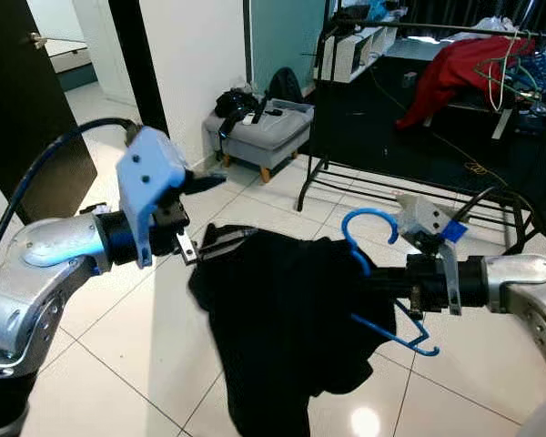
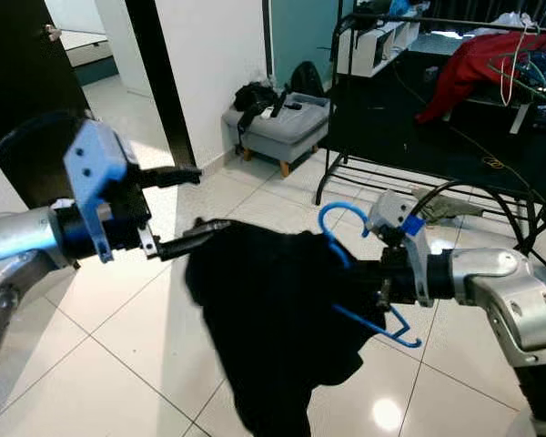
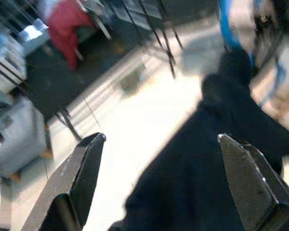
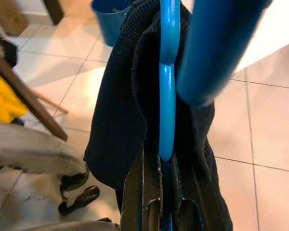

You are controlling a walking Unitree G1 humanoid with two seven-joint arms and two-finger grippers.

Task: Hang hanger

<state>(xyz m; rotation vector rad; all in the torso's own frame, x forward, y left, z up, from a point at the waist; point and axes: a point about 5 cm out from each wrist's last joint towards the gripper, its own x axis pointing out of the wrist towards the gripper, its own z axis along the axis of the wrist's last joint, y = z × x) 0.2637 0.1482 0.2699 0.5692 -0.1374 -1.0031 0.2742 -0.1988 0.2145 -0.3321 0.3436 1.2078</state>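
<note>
A blue plastic hanger (image 1: pixel 369 221) carries a black garment (image 1: pixel 282 328) that droops toward the tiled floor. My right gripper (image 1: pixel 389 282) is shut on the hanger's body just below its hook, and the hook points up. In the right wrist view the fingers (image 4: pixel 147 192) clamp the blue hanger (image 4: pixel 167 86), with the black garment (image 4: pixel 115 120) draped round it. My left gripper (image 1: pixel 215 211) is open at the garment's upper left edge, its lower finger resting by the cloth. The left wrist view has both fingers (image 3: pixel 84 166) spread wide over the garment (image 3: pixel 207 187).
A black clothes rack (image 1: pixel 320 100) stands ahead on the right, with a red garment (image 1: pixel 455 68) and more hangers behind it. A grey ottoman (image 1: pixel 259 135) sits by the white wall. A dark door (image 1: pixel 27 109) is at the left. A blue bucket (image 4: pixel 108 17) stands on the floor.
</note>
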